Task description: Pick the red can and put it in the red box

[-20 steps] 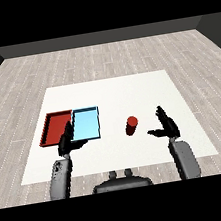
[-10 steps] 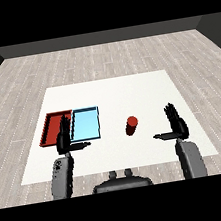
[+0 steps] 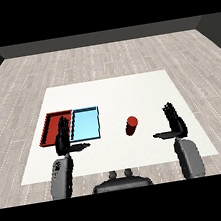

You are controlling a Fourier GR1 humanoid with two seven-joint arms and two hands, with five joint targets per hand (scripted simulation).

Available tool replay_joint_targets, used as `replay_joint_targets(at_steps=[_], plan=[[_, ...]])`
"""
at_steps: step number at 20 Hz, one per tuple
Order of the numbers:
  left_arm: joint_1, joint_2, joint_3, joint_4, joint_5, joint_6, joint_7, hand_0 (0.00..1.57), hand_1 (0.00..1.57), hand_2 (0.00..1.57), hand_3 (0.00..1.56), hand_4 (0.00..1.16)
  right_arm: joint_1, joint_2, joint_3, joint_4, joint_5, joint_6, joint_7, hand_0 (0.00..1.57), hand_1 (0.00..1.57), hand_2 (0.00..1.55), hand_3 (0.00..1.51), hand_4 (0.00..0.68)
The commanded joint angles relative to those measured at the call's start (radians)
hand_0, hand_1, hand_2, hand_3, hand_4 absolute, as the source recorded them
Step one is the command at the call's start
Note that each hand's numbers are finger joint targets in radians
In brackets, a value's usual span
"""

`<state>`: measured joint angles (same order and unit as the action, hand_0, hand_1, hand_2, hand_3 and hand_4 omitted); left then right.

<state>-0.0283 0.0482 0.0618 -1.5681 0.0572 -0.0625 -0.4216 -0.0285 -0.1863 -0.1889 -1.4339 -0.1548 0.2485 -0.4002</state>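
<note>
A white table (image 3: 107,90) stands on a floor of pale grey planks (image 3: 102,58), with a dark wall behind it. The red can (image 3: 131,125) stands upright on the table, a little right of the middle and towards the near edge. Nothing touches it, and it is well apart from both trays.

On the left side of the table lie the two trays, side by side and touching along their long edges. The red tray (image 3: 49,126) is the outer one, nearer the table's left edge, and the light blue tray (image 3: 86,124) lies between it and the can. Both are flat and shallow.

The right hand (image 3: 175,125) is raised to the right of the can, near it but clearly apart. Its fingers point straight up and away, and the thumb sticks out sideways towards the can. It is wide open and holds nothing.

The left hand (image 3: 63,140) is up in the same way at the near end of the trays, and it covers part of the red tray's near corner. Its fingers are straight, its thumb points to the right along the near edge of the light blue tray, and it holds nothing either.
</note>
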Motion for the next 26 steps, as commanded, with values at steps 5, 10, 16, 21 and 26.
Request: replay_joint_targets(at_steps=[5, 10, 16, 21, 26], plan=[[0.035, 0.003, 0.008, 0.029, 0.041, -0.048, -0.050, 0.00, 0.00, 0.00, 0.00, 0.00, -0.027, 0.074, 0.060, -0.019, 0.011, -0.035, 0.070, 0.00, 0.00, 0.00, 0.00, 0.000], [0.041, -0.002, -0.004, -0.046, 0.033, -0.019, 0.001, 0.00, 0.00, 0.00, 0.00, 0.00, -0.110, 0.032, 0.026, 0.069, -0.019, -0.007, 0.125, 0.00, 0.00, 0.00, 0.00, 0.000], [-0.030, 0.003, 0.022, -0.033, 0.061, -0.001, 0.052, 0.00, 0.00, 0.00, 0.00, 0.00, -0.172, 0.045, 0.026, 0.132, -0.030, -0.014, 0.129, 0.00, 0.00, 0.00, 0.00, 0.000], [0.003, 0.002, 0.001, -0.001, 0.034, -0.016, -0.011, 0.00, 0.00, 0.00, 0.00, 0.00, -0.191, 0.114, 0.086, 0.203, 0.012, -0.055, 0.105, 0.00, 0.00, 0.00, 0.00, 0.000], [-0.056, -0.020, -0.014, -0.027, 0.027, 0.037, 0.074, 0.00, 0.00, 0.00, 0.00, 0.00, -0.198, 0.152, 0.114, 0.259, 0.019, -0.050, 0.053, 0.00, 0.00, 0.00, 0.00, 0.000]])
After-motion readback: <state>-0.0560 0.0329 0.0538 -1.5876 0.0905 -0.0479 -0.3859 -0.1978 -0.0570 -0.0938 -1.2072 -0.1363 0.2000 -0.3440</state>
